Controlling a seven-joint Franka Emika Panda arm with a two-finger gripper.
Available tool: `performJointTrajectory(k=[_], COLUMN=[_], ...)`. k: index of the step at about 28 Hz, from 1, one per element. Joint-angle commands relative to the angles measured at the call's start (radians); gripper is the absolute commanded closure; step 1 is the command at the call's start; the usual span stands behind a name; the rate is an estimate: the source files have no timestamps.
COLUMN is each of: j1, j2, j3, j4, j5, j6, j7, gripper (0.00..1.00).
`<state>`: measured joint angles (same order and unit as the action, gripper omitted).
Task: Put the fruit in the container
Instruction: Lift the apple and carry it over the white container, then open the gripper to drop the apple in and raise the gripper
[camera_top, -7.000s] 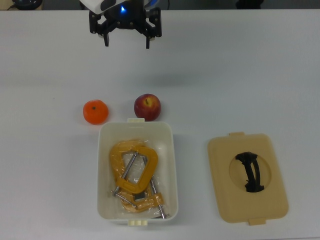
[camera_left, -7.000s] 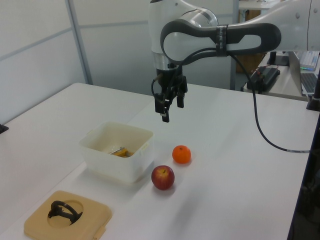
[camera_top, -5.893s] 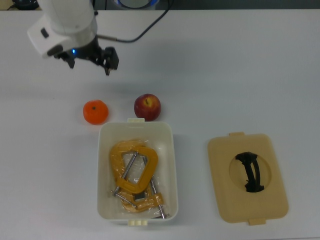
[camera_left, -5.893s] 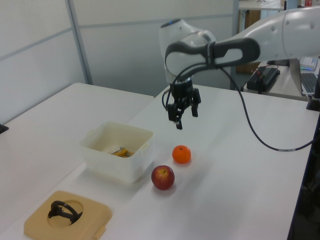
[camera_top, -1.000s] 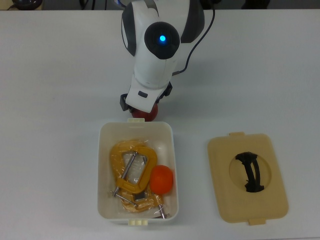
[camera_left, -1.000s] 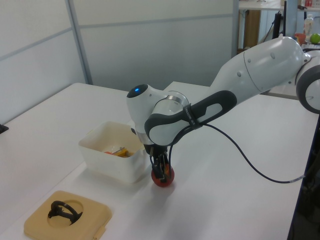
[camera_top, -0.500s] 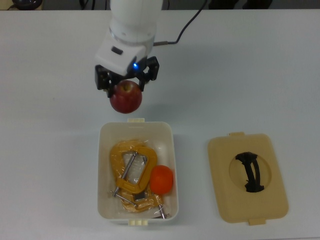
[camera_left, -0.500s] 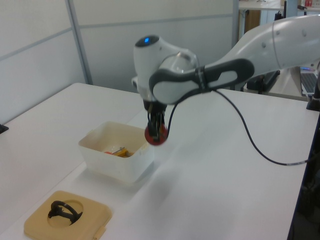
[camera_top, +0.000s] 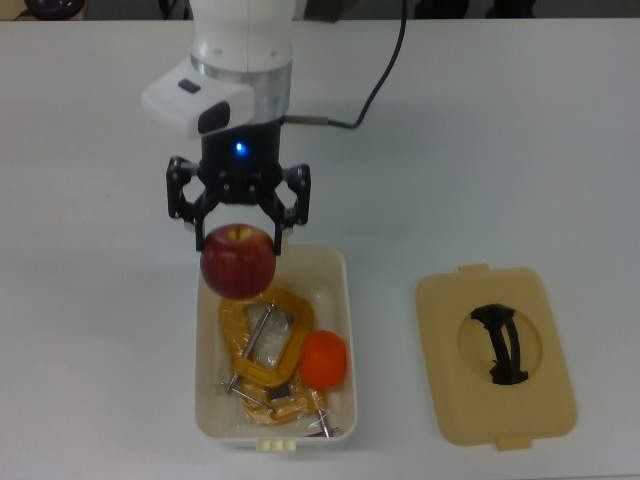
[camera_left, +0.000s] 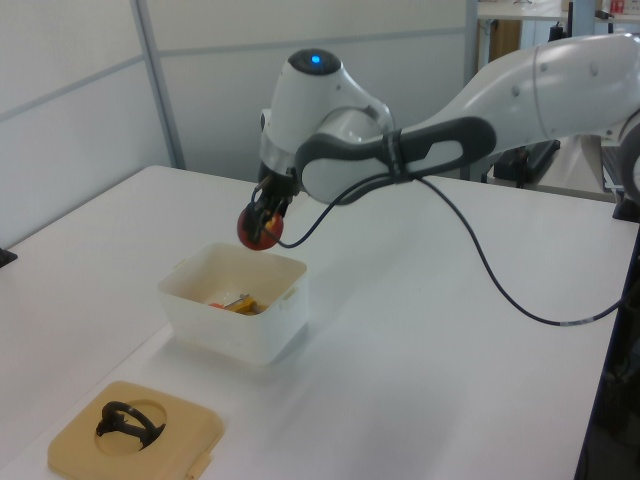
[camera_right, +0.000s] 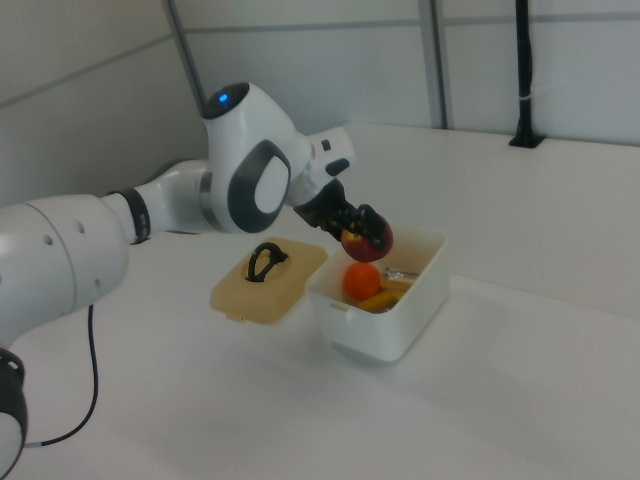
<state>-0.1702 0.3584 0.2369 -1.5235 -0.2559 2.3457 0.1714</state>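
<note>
**Apple held over the tub**

In the top view, the white tub (camera_top: 343, 340) sits on the counter (camera_top: 520, 150), holding yellow clamps (camera_top: 262, 345) and the orange (camera_top: 324, 360). Above its far end, the hand (camera_top: 238, 232) is clamped on the red apple (camera_top: 238, 260). The tan lid (camera_top: 495, 355) lies to the top view's right.

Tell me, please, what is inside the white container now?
Inside the white container lie yellow-orange clamps and an orange. The apple, held by the gripper, hangs above one end and hides the floor beneath it.
</note>
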Motion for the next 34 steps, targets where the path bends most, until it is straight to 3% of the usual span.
performJointTrajectory(k=[1, 8, 17, 21, 27, 29, 34], j1=[0.009, 0.012, 0.011, 0.014, 0.021, 0.024, 0.070], j2=[0.036, 0.022, -0.076, -0.111, -0.173, -0.191, -0.242], j3=[-0.007, -0.007, -0.004, -0.005, -0.013, -0.030, -0.126], j4=[0.014, 0.014, 0.014, 0.016, 0.008, 0.000, -0.010], j5=[-0.034, -0.028, -0.013, 0.024, 0.037, 0.058, 0.165], j6=[0.055, 0.035, -0.345, -0.483, -0.647, -0.674, -0.703], j7=[0.111, 0.128, 0.122, 0.112, 0.047, 0.027, -0.046], gripper=[0.00, 0.00, 0.00, 0.00, 0.00, 0.00, 0.00])
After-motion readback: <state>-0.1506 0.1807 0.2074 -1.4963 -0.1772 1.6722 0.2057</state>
